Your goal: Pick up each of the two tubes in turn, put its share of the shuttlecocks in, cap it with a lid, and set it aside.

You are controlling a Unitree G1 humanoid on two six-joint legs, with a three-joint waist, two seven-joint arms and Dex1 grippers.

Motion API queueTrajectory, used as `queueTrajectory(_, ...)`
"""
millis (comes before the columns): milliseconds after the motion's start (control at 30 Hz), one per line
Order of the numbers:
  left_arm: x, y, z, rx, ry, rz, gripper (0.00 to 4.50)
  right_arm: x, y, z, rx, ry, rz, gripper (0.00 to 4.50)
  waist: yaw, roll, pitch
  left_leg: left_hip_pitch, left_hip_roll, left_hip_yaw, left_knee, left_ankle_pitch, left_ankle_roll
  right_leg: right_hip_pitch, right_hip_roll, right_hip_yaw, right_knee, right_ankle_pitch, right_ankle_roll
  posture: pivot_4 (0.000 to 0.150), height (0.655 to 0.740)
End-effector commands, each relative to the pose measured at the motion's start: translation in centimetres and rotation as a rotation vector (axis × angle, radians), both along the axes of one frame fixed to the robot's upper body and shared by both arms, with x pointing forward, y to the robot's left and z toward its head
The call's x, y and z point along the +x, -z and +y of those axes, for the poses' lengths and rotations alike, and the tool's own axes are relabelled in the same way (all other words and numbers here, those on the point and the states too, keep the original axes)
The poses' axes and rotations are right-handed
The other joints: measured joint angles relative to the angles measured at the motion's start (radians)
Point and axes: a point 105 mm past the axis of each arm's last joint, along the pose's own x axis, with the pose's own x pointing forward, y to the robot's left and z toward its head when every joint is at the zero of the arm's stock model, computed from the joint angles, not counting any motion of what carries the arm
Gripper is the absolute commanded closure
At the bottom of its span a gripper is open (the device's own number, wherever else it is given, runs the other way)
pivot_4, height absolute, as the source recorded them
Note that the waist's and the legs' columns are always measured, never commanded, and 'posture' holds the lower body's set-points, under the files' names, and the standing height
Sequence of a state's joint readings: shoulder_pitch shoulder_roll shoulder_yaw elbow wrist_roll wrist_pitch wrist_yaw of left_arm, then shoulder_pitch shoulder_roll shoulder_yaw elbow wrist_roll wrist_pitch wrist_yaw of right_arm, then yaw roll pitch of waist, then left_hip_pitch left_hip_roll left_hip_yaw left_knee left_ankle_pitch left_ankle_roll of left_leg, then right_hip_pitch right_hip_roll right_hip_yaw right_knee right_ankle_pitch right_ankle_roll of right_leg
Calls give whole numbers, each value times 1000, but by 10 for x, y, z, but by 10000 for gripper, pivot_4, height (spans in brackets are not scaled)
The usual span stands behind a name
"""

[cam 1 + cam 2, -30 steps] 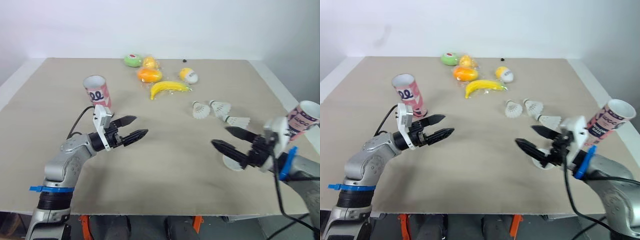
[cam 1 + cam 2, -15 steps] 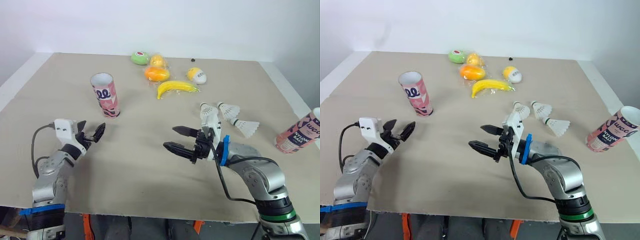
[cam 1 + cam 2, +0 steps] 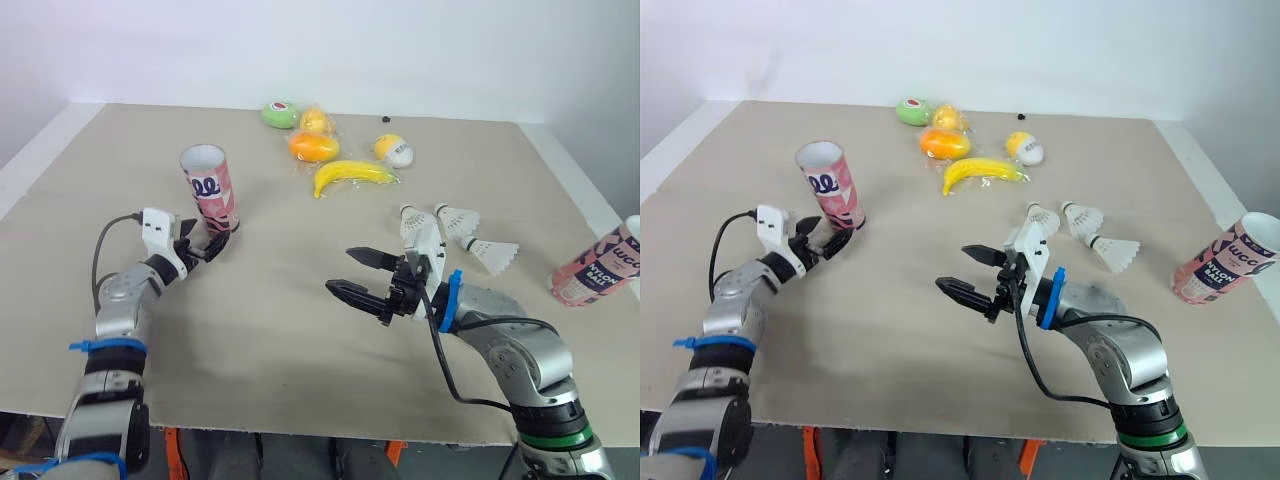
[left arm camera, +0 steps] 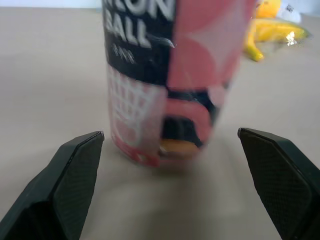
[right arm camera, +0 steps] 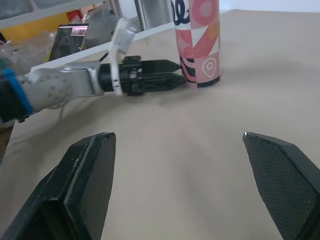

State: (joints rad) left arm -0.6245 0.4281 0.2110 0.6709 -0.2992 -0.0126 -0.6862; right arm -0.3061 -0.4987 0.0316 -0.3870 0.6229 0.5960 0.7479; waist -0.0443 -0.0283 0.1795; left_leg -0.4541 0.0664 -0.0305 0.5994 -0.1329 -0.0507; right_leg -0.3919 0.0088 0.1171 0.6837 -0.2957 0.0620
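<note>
A pink tube (image 3: 209, 188) stands upright and open-topped on the left of the table. My left gripper (image 3: 208, 245) is open at its base; in the left wrist view the tube (image 4: 170, 75) stands just ahead of the gap, touching neither finger. A second pink tube (image 3: 598, 268) stands at the far right edge. Three shuttlecocks (image 3: 455, 218) lie between the tubes, to the right of centre. My right gripper (image 3: 352, 272) hangs open over the middle of the table with nothing in it, pointing toward the left tube (image 5: 197, 42).
At the back of the table (image 3: 280, 340) lie a banana (image 3: 350, 176), an orange fruit (image 3: 313, 147), a green fruit (image 3: 281, 115) and a yellow-white one (image 3: 395, 150). The table's right edge runs close by the second tube.
The head view has shifted. My left gripper has moved forward to the foot of the left tube. My right gripper swung in from the right to the table's middle, then stayed.
</note>
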Motion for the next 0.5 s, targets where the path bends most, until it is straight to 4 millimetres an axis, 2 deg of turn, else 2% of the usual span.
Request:
queueTrajectory(33, 14, -17, 6, 15, -15, -48, 0, -5, -15, -5, 6, 29, -63, 1332, 0, 0, 0, 0, 0, 0, 0, 0, 0, 0, 0, -1, 0, 0, 0, 1500, 7400)
queueTrajectory(300, 25, -18, -18, 15, 81, -38, 0, -7, -20, -7, -3, 50, -80, 1332, 0, 0, 0, -1, 0, -1, 0, 0, 0, 0, 0, -1, 0, 0, 0, 1500, 7400)
queueTrajectory(500, 37, -32, -31, 11, 70, -58, 0, -9, -24, -9, -12, 57, -92, 1332, 0, 0, 0, -1, 0, -2, 1, 0, 0, 0, 0, -2, 0, 0, 0, 1500, 7400)
